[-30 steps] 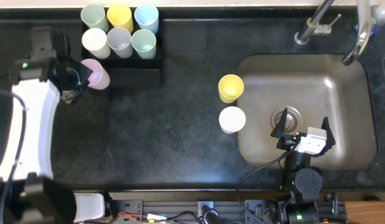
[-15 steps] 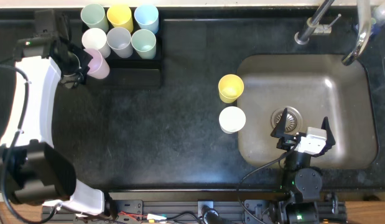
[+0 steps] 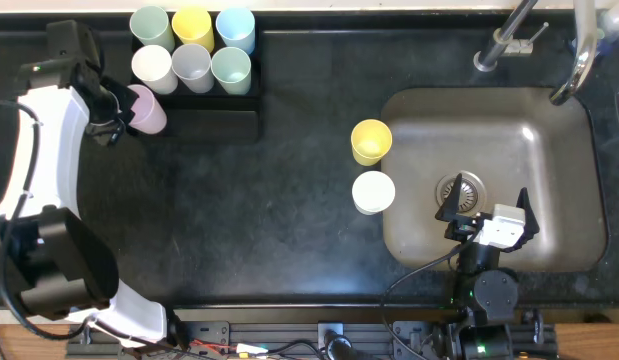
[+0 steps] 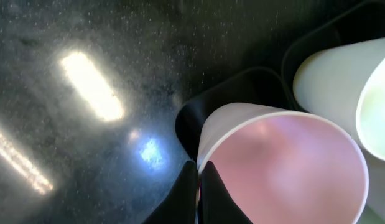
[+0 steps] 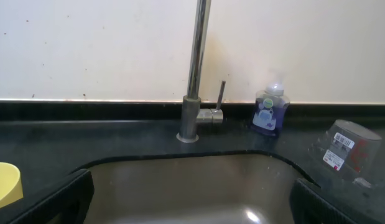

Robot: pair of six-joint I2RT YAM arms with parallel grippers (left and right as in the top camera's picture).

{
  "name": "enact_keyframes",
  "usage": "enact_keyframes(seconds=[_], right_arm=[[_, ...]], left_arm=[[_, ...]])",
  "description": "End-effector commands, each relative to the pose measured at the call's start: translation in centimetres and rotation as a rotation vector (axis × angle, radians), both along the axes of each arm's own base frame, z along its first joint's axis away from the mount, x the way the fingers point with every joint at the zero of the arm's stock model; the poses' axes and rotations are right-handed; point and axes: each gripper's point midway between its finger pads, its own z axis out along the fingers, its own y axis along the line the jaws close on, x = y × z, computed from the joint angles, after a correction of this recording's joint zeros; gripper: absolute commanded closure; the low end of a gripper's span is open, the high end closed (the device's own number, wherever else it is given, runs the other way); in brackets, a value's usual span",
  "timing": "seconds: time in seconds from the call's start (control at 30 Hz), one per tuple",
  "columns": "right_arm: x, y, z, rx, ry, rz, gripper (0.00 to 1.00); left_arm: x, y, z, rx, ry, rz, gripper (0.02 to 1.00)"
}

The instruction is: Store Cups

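Note:
My left gripper (image 3: 122, 108) is shut on the rim of a pale pink cup (image 3: 146, 108), held tilted at the left end of the black cup rack (image 3: 221, 124). In the left wrist view the fingers (image 4: 191, 193) pinch the pink cup's (image 4: 285, 162) wall above an empty dark rack slot (image 4: 189, 121), with a white racked cup (image 4: 341, 81) beside it. Several cups fill the rack's back rows (image 3: 193, 45). A yellow cup (image 3: 371, 140) and a white cup (image 3: 373, 192) stand on the counter left of the sink. My right gripper (image 3: 484, 207) hangs open over the sink.
The steel sink (image 3: 397, 105) takes up the right side, with a tap (image 3: 507, 38) behind it. A soap bottle (image 5: 270, 112) and an upturned clear cup (image 5: 349, 149) sit on the counter by the tap (image 5: 195, 74). Dark worktop lies between rack and sink.
The left gripper has carried the pink cup a little left and toward the back, closer to the rack's left end. The right arm has kept still.

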Motion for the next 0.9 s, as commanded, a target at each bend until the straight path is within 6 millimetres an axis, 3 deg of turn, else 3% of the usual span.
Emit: enact_keyframes(seconds=[0.03, 0.57, 0.9], right_arm=[[0.0, -0.2, -0.4, 0.001, 0.001, -0.007, 0.003], [0.0, -0.2, -0.4, 0.000, 0.001, -0.007, 0.003], [0.0, -0.2, -0.4, 0.000, 0.001, -0.007, 0.005]], left_arm=[[0.9, 0.7, -0.3, 0.014, -0.007, 0.022, 0.982], [1.7, 0.8, -1.0, 0.021, -0.017, 0.023, 0.982], [1.7, 0.6, -2.6, 0.001, 0.021, 0.019, 0.982]])
